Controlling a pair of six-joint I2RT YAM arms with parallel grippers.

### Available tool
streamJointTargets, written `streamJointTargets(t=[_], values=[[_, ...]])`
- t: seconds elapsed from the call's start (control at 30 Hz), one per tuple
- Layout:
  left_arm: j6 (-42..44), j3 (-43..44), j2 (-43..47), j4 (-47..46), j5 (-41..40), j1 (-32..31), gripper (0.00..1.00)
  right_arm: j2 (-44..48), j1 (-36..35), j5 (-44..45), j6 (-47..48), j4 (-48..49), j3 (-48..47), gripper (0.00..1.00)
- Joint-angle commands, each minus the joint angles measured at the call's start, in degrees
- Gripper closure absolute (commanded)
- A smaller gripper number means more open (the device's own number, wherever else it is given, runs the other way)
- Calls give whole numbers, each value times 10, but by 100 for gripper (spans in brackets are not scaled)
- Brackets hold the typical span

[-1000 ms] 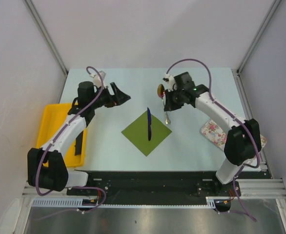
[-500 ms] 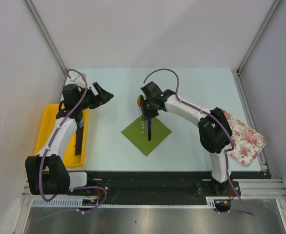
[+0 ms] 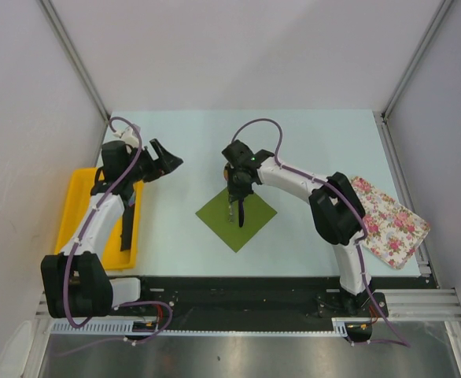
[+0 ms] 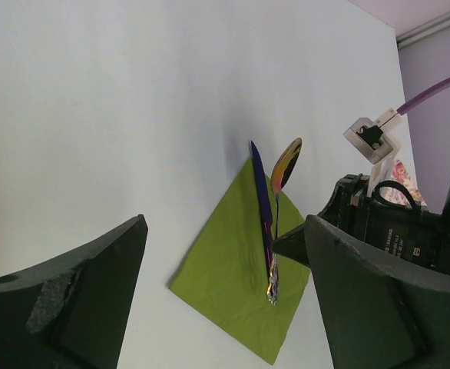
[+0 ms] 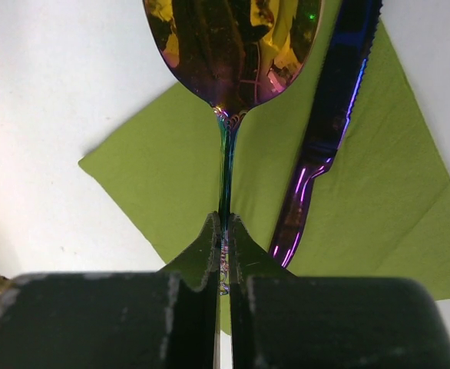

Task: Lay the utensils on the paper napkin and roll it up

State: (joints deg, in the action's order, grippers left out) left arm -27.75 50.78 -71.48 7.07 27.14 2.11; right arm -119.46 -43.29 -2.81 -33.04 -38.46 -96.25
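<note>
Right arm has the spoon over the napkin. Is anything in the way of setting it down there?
Nothing visible blocks it. The right gripper holds the spoon by its handle above bare napkin. The knife lies on the napkin close alongside, so the spoon's landing spot is narrow.

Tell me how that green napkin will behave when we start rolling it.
Probably floppy and very light: the paper napkin lies thin and flat, so a push may slide or crumple it. The knife resting on it likely helps pin it. Smooth table: expect slipping.
</note>
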Motion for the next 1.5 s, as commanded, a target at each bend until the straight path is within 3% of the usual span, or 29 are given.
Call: streamJointTargets(t=[0.0,0.7,0.9,1.23,1.33,1.47], values=[[14,-3,13,-6,6,6,11,-12,-3,24,-12,1,-8,100],[22,0,-13,-5,19,20,11,-32,-4,40,-26,-7,11,98],[21,-2,-16,-3,21,22,11,-34,-7,43,-27,-7,11,91],[22,-5,-12,-1,20,25,11,-39,-2,46,-41,-11,23,88],[23,-5,-10,0,21,25,11,-39,0,44,-44,-11,26,80],[23,-5,-11,0,22,25,11,-35,1,42,-46,-11,24,76]])
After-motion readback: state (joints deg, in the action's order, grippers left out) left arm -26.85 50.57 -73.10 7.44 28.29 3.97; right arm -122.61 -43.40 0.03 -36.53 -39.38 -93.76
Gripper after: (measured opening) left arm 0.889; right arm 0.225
